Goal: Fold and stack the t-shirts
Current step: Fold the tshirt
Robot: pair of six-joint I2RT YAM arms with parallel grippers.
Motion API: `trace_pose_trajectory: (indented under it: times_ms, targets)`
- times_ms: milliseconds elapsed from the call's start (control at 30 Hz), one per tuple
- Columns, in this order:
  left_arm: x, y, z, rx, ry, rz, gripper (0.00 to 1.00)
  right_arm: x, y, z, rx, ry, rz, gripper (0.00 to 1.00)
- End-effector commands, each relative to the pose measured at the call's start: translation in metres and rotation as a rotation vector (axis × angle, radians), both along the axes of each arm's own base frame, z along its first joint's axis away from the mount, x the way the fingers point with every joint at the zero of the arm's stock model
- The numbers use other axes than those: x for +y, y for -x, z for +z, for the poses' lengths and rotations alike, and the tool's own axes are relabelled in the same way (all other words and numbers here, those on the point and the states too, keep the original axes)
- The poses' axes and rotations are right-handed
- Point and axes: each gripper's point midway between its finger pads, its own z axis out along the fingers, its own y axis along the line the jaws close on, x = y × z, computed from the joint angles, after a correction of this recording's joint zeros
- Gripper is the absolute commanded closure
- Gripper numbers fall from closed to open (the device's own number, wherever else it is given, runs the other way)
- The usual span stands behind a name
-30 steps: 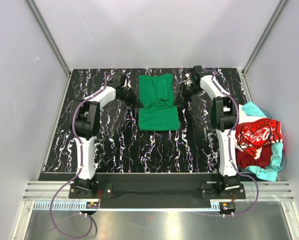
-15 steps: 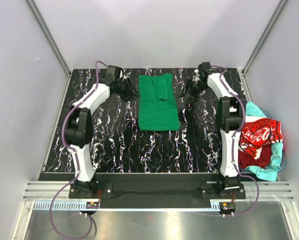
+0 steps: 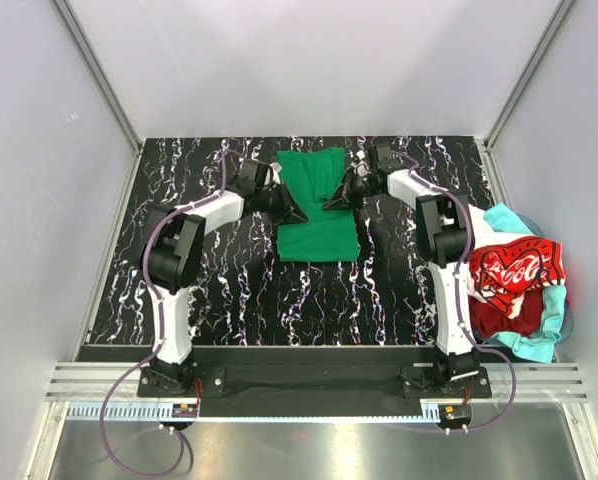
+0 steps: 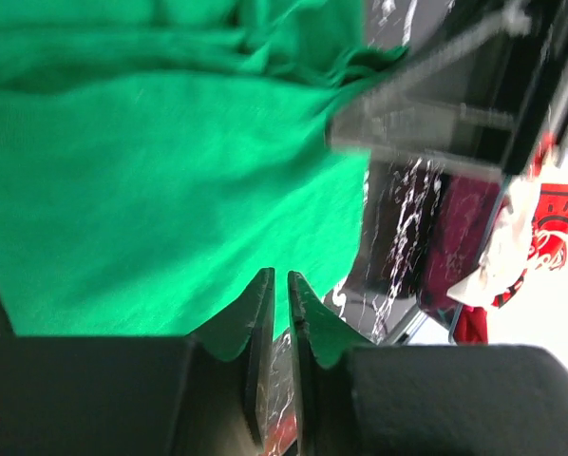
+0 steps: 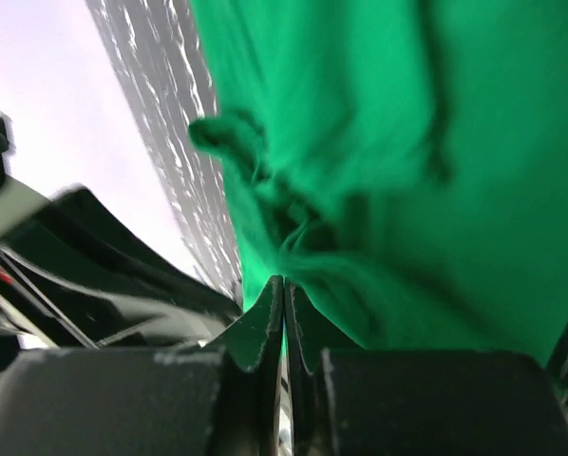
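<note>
Green t-shirt [image 3: 317, 236] — on the table, in neither gripper.

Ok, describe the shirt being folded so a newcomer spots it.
On the black marbled table, look far centre, between the left gripper and right gripper. The plain green t-shirt lies there alone; the red and turquoise shirts are heaped off the right edge.

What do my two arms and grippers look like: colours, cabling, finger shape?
The left arm and right arm match: white shells, black joints and bases. A purple cable loops from each base up its arm. The left gripper and right gripper are black, each with two fingers tapering to thin tips.
</note>
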Motion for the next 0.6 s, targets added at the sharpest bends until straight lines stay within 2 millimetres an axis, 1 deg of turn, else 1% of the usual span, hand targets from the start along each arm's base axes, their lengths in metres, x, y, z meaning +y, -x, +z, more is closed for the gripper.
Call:
trace_pose_trajectory:
  times_ms: [0,33,67,100,133,167,200,233,267,300,333,367,400,433,500,533,567]
  targets:
    - [-0.005,0.001,0.024,-0.070,0.074,-0.017,0.85,0.005,-0.023,0.004,-0.031,-0.117,-0.025,0.94]
    - [-0.002,0.011,0.015,-0.045,0.066,-0.024,0.85,0.004,-0.024,-0.006,-0.009,-0.119,-0.032,0.94]
    - [0.000,0.017,0.021,-0.062,0.063,-0.032,0.85,0.003,-0.027,-0.008,-0.017,-0.126,-0.033,0.94]
    - [0.002,0.027,0.015,-0.041,0.049,-0.040,0.85,0.002,-0.029,-0.011,-0.015,-0.129,-0.035,0.94]
    - [0.003,0.032,0.016,-0.046,0.043,-0.046,0.85,0.001,-0.030,-0.021,-0.006,-0.130,-0.033,0.94]
    - [0.004,0.036,0.017,-0.052,0.036,-0.055,0.85,0.001,-0.032,-0.024,-0.012,-0.138,-0.025,0.94]
    - [0.006,0.040,0.024,-0.067,0.033,-0.057,0.85,-0.001,-0.036,-0.023,-0.025,-0.146,-0.026,0.94]
    - [0.008,0.044,0.024,-0.061,0.025,-0.060,0.85,-0.002,-0.038,-0.028,-0.028,-0.149,-0.023,0.93]
    - [0.008,0.047,0.026,-0.071,0.017,-0.071,0.85,-0.002,-0.037,-0.026,-0.028,-0.155,-0.010,0.92]
    - [0.008,0.049,0.032,-0.085,0.016,-0.078,0.85,-0.002,-0.043,-0.017,-0.051,-0.155,-0.003,0.89]
    - [0.008,0.051,0.034,-0.082,0.010,-0.084,0.85,-0.004,-0.044,-0.014,-0.083,-0.129,0.015,0.87]
    - [0.008,0.051,0.036,-0.091,0.006,-0.093,0.85,-0.007,-0.037,-0.011,-0.048,-0.104,0.024,0.85]
    - [0.007,0.052,0.039,-0.096,0.009,-0.099,0.85,-0.009,-0.037,-0.003,-0.062,-0.088,0.029,0.80]
    - [0.006,0.051,0.040,-0.097,0.012,-0.105,0.84,-0.011,-0.035,0.013,-0.109,-0.065,0.043,0.78]
    - [0.006,0.051,0.037,-0.090,0.011,-0.108,0.84,-0.019,-0.024,0.019,-0.090,-0.010,0.039,0.74]
    - [0.006,0.053,0.030,-0.071,0.010,-0.111,0.85,-0.021,-0.019,0.038,-0.121,0.004,0.040,0.72]
    - [0.005,0.054,0.027,-0.062,0.014,-0.112,0.85,-0.023,-0.012,0.041,-0.107,0.005,0.039,0.71]
